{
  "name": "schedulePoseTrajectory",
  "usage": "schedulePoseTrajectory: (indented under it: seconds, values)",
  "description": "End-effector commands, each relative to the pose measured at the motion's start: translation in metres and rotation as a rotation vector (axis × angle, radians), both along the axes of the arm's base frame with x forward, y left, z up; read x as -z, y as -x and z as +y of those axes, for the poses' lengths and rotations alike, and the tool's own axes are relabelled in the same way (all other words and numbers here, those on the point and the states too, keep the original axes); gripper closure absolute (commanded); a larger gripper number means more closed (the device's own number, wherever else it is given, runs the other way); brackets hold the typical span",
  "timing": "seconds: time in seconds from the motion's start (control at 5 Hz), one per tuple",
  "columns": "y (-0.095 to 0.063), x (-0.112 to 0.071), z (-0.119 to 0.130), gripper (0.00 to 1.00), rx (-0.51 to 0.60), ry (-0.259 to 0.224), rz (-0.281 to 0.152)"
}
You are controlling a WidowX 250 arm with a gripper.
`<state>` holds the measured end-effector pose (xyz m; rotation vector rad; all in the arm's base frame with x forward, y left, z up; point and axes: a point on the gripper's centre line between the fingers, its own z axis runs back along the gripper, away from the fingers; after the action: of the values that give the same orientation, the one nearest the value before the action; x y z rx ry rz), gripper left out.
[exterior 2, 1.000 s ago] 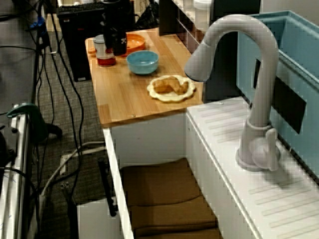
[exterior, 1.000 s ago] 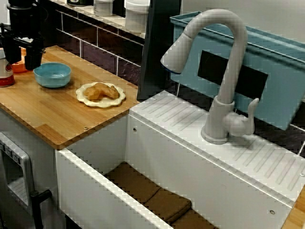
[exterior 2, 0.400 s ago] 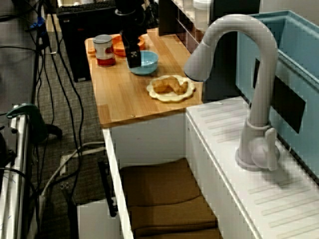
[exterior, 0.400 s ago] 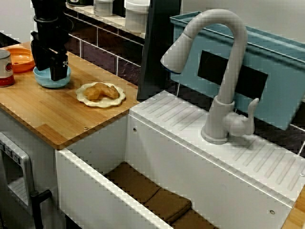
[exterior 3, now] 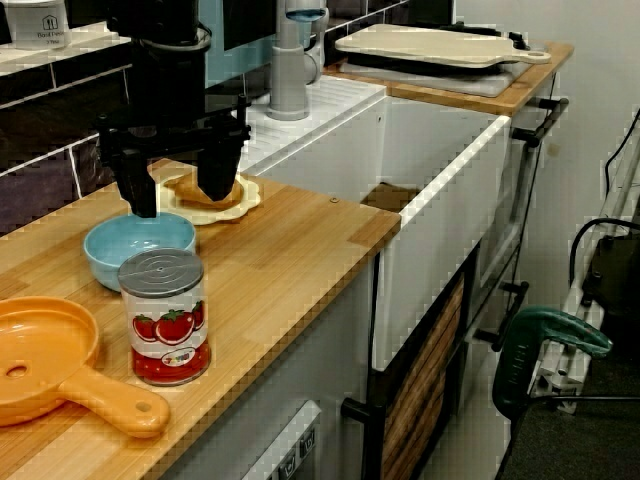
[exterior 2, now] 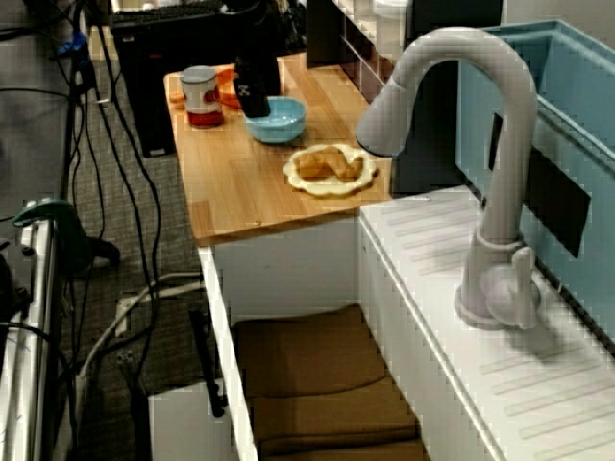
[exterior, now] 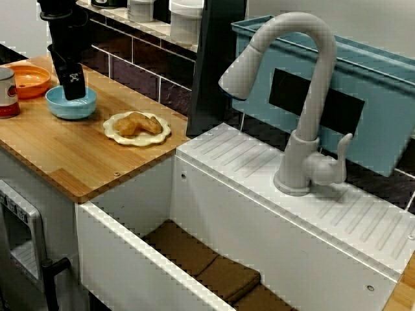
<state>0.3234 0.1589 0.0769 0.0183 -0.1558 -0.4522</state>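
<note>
Hovering with its two dark fingers spread wide and gripping nothing, the hand [exterior 3: 180, 203] is pointing straight down over the wooden worktop [exterior 3: 300, 240]. The light blue bowl [exterior 3: 108, 262] is sitting right beneath it, set slightly toward the worktop's near end. In the view from that end, one fingertip [exterior 3: 141, 195] is hanging at the bowl's far rim. The other is hanging nearer the scalloped cream plate [exterior 3: 247, 200]. Whether either finger is touching the bowl I cannot tell. The plate is lying just beside the bowl on the sink side and carrying golden-brown pastry [exterior: 136, 123]. On the bowl's other side a tomato can [exterior 3: 165, 320] is standing upright, with an orange pan [exterior 3: 40, 360] lying next to it. Well apart, a grey faucet [exterior: 305, 97] is arching over the white sink [exterior: 130, 259].
</note>
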Motion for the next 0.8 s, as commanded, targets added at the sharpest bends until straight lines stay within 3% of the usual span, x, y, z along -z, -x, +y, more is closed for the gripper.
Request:
schedulePoseTrajectory:
  seconds: [0.0,0.4,0.6]
  values:
    - [0.016,-0.008,0.013,0.00,0.015,-0.053,-0.079]
    - [0.010,0.011,0.003,0.00,-0.068,-0.111,-0.048]
    - [0.007,0.014,0.004,1.00,-0.097,-0.109,-0.034]
